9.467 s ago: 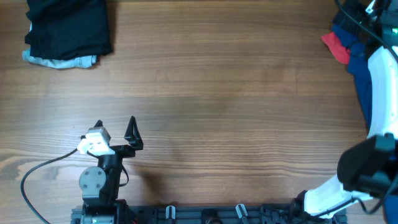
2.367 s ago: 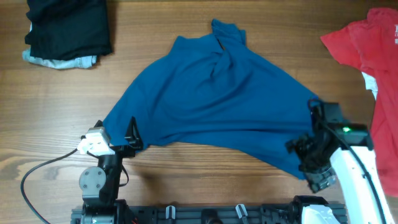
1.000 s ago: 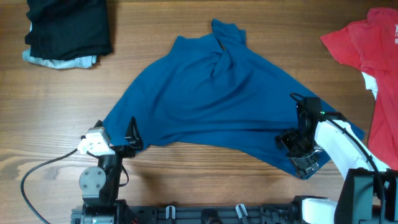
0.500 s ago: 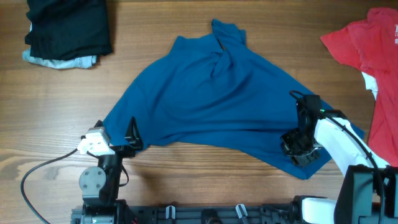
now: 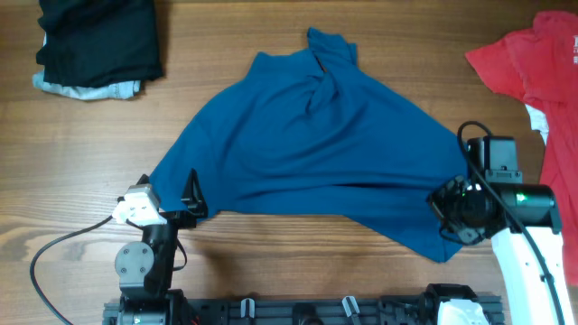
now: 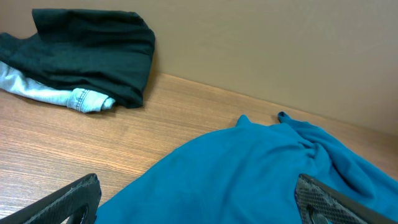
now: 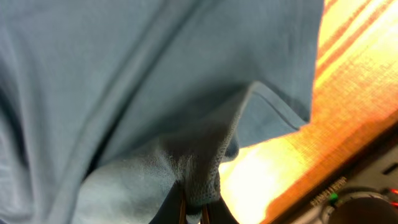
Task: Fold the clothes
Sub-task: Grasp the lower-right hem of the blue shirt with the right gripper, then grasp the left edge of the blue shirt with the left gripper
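Observation:
The deep-blue collared shirt (image 5: 307, 144) lies spread and rumpled across the middle of the table, collar at the far side. My right gripper (image 5: 452, 210) sits at its lower right corner. In the right wrist view the right gripper (image 7: 194, 210) is shut on a pinched-up fold of the blue shirt (image 7: 155, 81) near its hem. My left gripper (image 5: 168, 187) stands open at the shirt's lower left tip. The left wrist view has blue cloth (image 6: 249, 174) lying between and beyond the fingers (image 6: 68, 199), and nothing is gripped.
A red shirt (image 5: 533, 63) lies at the far right edge. A folded black piece (image 5: 99, 41) on a pale-blue piece (image 5: 86, 88) sits at the far left corner, also in the left wrist view (image 6: 87, 50). A black cable (image 5: 54, 253) loops by the left arm's base.
The right gripper has shut on the blue shirt's lower right edge and moved well toward the near side and somewhat to the left. The left arm has not moved.

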Controlling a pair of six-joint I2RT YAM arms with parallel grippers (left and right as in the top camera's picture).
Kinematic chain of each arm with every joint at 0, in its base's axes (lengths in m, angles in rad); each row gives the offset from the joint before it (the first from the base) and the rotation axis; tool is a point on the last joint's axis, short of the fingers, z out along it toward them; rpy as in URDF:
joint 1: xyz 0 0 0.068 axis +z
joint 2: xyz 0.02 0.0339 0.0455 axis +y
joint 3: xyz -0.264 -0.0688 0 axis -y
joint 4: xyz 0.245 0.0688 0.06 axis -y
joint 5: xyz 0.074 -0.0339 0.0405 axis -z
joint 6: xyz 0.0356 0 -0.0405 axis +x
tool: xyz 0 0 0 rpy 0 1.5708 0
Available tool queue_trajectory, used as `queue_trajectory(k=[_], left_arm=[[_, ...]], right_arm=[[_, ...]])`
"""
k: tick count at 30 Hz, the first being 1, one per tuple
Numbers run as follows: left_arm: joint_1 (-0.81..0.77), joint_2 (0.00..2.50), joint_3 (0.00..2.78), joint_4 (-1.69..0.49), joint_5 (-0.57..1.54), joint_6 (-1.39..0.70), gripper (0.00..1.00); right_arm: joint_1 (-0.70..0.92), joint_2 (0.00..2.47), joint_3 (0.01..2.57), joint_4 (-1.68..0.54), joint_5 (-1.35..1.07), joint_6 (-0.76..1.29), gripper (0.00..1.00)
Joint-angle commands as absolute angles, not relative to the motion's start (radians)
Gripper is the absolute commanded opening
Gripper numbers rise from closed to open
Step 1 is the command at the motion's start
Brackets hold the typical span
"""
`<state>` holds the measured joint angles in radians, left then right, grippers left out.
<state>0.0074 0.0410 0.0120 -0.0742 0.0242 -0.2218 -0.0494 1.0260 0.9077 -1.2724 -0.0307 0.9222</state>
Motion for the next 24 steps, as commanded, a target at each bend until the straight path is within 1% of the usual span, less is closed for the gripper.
queue_trajectory(k=[1,7,8,9,11,13,16,19,20,22,23,24], left_arm=[[0.002,0.035,0.006,-0.075,0.032,-0.210,1.00],[0.002,0.035,0.006,-0.075,0.032,-0.212,1.00],[0.002,0.035,0.006,-0.074,0.038,-0.223,1.00],[0.002,0.035,0.006,0.034,0.151,-0.329,1.00],[0.002,0.035,0.014,0.127,0.282,-0.386,1.00],[0.002,0.036,0.081,0.117,0.317,-0.427,0.99],[0.004,0.094,0.268,-0.043,0.241,-0.360,0.99],[0.004,0.281,0.512,-0.265,0.168,-0.274,1.00],[0.004,0.377,0.616,-0.377,0.142,-0.257,1.00],[0.004,0.639,0.882,-0.698,0.106,-0.185,1.00],[0.004,0.756,0.991,-0.825,0.107,-0.173,1.00],[0.004,0.828,1.056,-0.904,0.109,-0.176,1.00]], right_arm=[[-0.050,0.995,0.917,-1.320,-0.051,0.866,0.04],[-0.050,0.970,0.917,-1.324,-0.081,0.836,0.04],[-0.050,0.970,0.917,-1.331,-0.110,0.786,0.04],[-0.050,0.970,0.917,-1.341,-0.094,0.785,0.04],[-0.050,0.970,0.917,-1.340,-0.087,0.785,0.04],[-0.050,0.970,0.917,-1.325,-0.087,0.785,0.04],[-0.050,0.970,0.917,-1.290,-0.087,0.785,0.04],[-0.050,0.971,0.917,-1.276,-0.087,0.785,0.05],[-0.050,0.971,0.917,-1.276,-0.087,0.784,0.05],[-0.050,0.971,0.917,-1.278,-0.088,0.785,0.05],[-0.050,0.971,0.917,-1.279,-0.088,0.785,0.05],[-0.050,0.971,0.917,-1.280,-0.088,0.785,0.05]])
